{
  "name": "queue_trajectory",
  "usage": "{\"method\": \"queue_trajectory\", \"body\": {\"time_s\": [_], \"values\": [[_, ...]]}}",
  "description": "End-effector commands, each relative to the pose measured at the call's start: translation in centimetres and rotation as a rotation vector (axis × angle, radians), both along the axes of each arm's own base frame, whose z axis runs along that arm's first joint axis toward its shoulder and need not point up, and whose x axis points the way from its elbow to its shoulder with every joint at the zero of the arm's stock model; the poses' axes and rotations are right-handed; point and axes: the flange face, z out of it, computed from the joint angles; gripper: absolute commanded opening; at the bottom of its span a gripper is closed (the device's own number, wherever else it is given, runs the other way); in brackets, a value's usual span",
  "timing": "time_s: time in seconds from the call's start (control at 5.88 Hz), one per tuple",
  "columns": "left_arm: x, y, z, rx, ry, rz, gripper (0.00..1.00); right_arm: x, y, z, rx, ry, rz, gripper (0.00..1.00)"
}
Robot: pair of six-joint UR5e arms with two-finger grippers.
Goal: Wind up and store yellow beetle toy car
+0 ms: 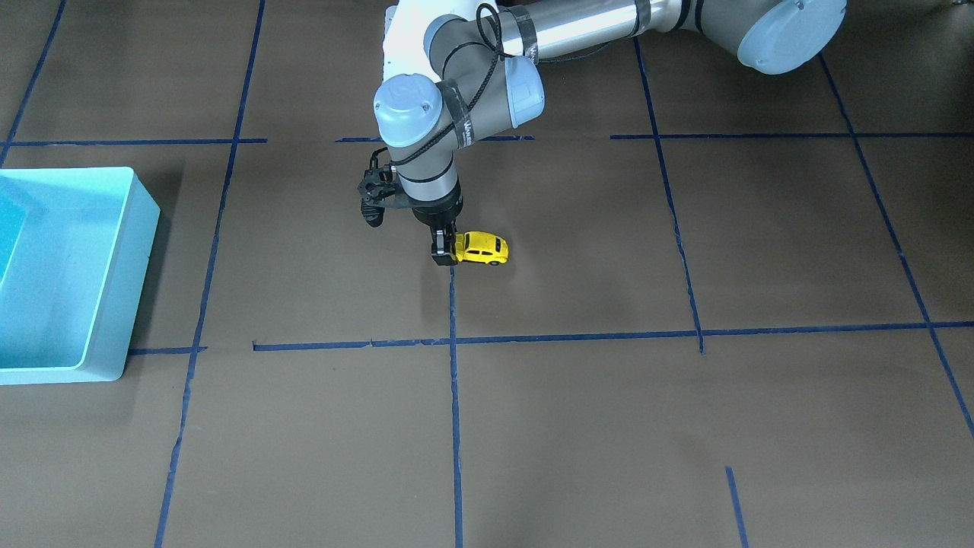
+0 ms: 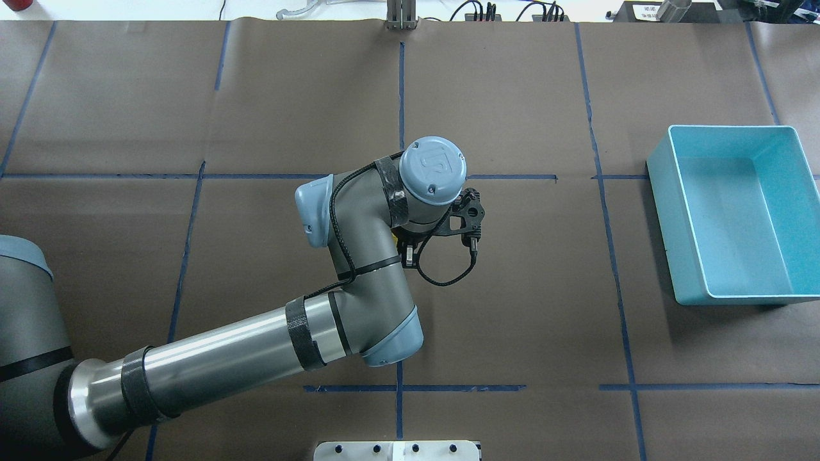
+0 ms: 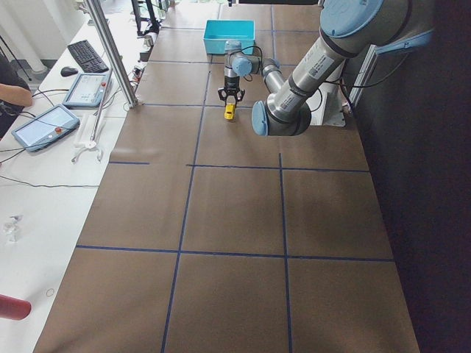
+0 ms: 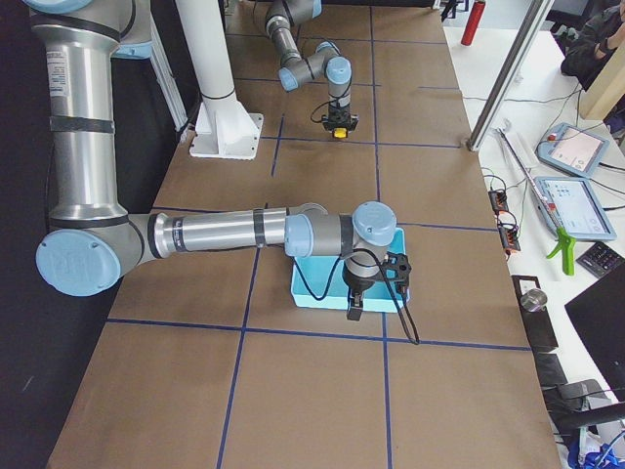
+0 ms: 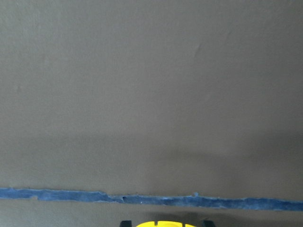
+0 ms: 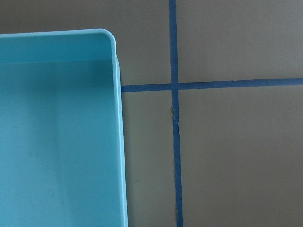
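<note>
The yellow beetle toy car (image 1: 483, 248) sits low at the brown table surface near the middle, side-on in the front view. My left gripper (image 1: 444, 255) points straight down and is shut on one end of the car. The left wrist view shows only the car's yellow top (image 5: 161, 224) at the bottom edge between two dark fingertips. In the overhead view my left wrist hides the car. The light blue bin (image 2: 730, 141) stands far to the right. My right gripper (image 4: 354, 311) hangs at the bin's near end; I cannot tell whether it is open or shut.
Blue tape lines (image 1: 453, 342) cross the brown table cover. The bin (image 1: 125, 304) is empty inside, and its corner fills the left of the right wrist view (image 6: 57, 142). Tablets and a keyboard lie on the side bench (image 3: 44, 125), off the work surface.
</note>
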Motion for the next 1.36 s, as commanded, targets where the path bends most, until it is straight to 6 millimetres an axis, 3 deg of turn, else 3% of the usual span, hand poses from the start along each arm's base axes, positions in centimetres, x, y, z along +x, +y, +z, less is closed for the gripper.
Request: {"method": "queue_trajectory", "body": {"time_s": [0.0, 0.34, 1.19], "values": [[0.9, 1.2, -0.8, 0.018, 0.086, 0.036, 0.15, 0.0, 0.0, 0.0, 0.0, 0.0, 0.0, 1.0], [1.2, 1.8, -1.2, -0.006, 0.14, 0.076, 0.15, 0.0, 0.1, 0.0, 0.0, -0.003, 0.0, 1.0], [1.5, 1.5, 2.1, -0.008, 0.152, 0.076, 0.15, 0.0, 0.0, -0.1, 0.001, -0.003, 0.0, 1.0]]}}
